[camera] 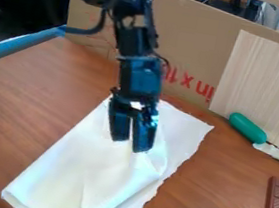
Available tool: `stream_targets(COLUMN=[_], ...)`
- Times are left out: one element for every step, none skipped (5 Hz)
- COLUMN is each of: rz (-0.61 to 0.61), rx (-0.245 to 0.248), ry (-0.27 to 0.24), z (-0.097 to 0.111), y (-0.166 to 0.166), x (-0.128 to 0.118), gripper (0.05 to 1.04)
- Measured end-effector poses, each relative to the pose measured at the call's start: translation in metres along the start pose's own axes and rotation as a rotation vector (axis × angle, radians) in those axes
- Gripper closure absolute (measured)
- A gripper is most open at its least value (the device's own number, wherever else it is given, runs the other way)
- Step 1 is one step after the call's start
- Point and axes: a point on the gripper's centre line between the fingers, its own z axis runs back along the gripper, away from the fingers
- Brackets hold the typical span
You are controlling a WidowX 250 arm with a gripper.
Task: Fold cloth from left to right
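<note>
Around the middle of the bench (27, 101), the gripper (129, 145) hangs, fingers (120, 129) parted, over the cloth (55, 177); folding seems partway, the flap (122, 178) next needing drawing rightward.

The arm (135, 69) comes in from 11 o'clock and slants down to the centre. There the gripper (129, 145) hangs, tips toward 6 o'clock, two fingers (142, 133) slightly apart, the 3 o'clock one ending lower in view.
</note>
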Motion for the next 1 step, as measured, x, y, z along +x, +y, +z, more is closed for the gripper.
stream_targets(rz=[0.019], rx=[0.101], ry=[-0.07], z=[0.0345], y=[0.0188], x=[-0.0324], gripper=[0.084])
